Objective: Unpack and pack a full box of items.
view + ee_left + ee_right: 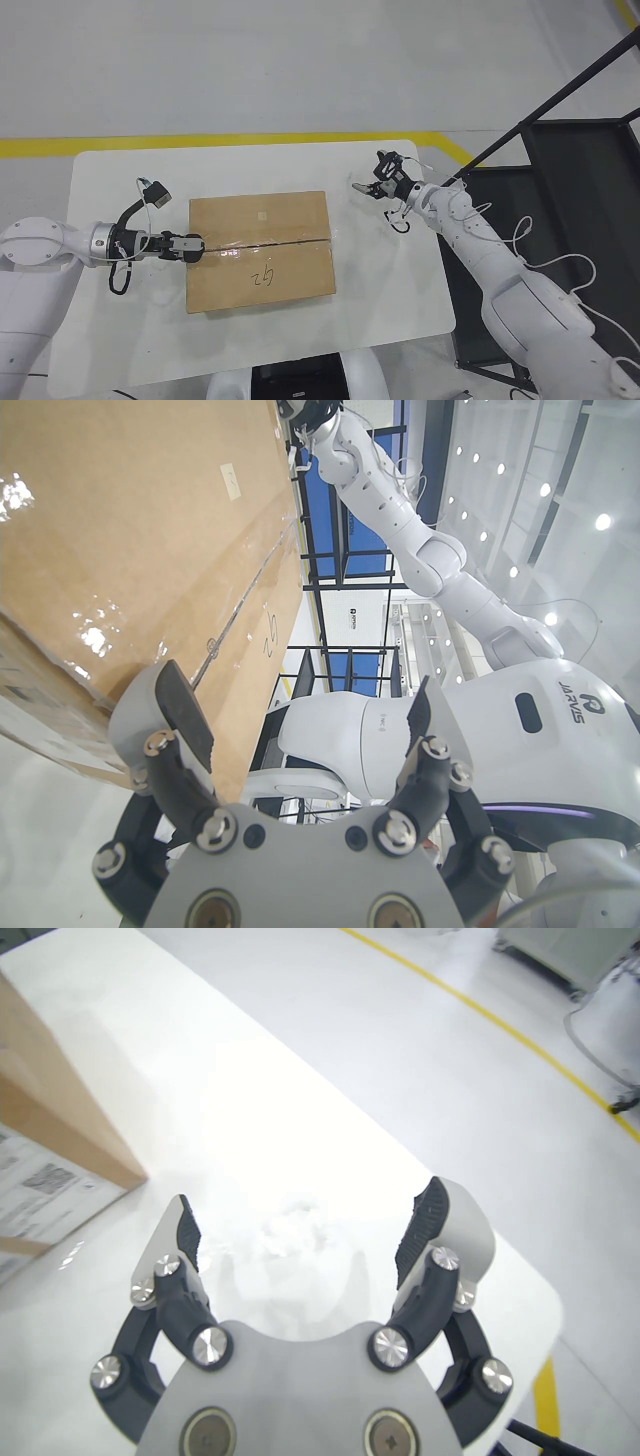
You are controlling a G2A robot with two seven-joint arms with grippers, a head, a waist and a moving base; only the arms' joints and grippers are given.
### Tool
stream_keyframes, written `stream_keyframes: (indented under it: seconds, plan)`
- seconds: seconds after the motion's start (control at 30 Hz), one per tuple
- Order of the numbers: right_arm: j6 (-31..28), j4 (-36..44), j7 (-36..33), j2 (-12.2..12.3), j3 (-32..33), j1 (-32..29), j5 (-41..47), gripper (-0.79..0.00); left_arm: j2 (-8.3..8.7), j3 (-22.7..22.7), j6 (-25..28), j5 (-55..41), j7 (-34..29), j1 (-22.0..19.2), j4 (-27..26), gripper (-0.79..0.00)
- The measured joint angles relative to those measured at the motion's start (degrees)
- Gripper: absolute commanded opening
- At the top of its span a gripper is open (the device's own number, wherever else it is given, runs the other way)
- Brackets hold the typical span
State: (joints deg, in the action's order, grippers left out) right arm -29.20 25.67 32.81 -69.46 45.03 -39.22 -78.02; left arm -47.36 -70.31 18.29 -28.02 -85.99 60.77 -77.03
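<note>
The left gripper [192,246] sits at the left edge of the box [260,250], level with the taped seam [260,241] across the lid; its jaws stand apart and hold nothing; in the left wrist view the left gripper [297,695] has one finger pad [182,710] just at the box's [150,525] upper edge by the seam, though contact cannot be told, and the other finger is in free air. The box stands shut in the middle of the white bench [130,190], its flaps closed under clear glossy tape; a small white sticker [262,213] lies on the far flap, and a handwritten two-character mark [263,275] in dark ink on the near flap, too loosely drawn to read surely; the same mark [270,635] shows in the left wrist view. In the right wrist view a printed white label [35,1188] covers part of the box's [50,1093] side, its text too small to read. The right gripper [368,187] hovers over bare bench right of the box's far right corner, apart from it; the right gripper [306,1208] is spread wide and empty above the bench [300,1078]. A black rack [580,200] stands beyond the bench's right side.
</note>
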Motion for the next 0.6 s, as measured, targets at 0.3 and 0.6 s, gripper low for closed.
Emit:
stream_keyframes:
  seconds: [0.3,0.6]
  plan:
    - [1.01,-0.88,-6.46,-2.19,-0.86,0.26,1.99,0.0,0.0,0.0,0.0,0.0,0.0,0.0,0.0,0.0]
    - [1.01,-3.58,-10.6,-4.09,-1.26,1.95,3.44,-0.015,0.0,0.0,0.0,0.0,0.0,0.0,0.0,0.0]
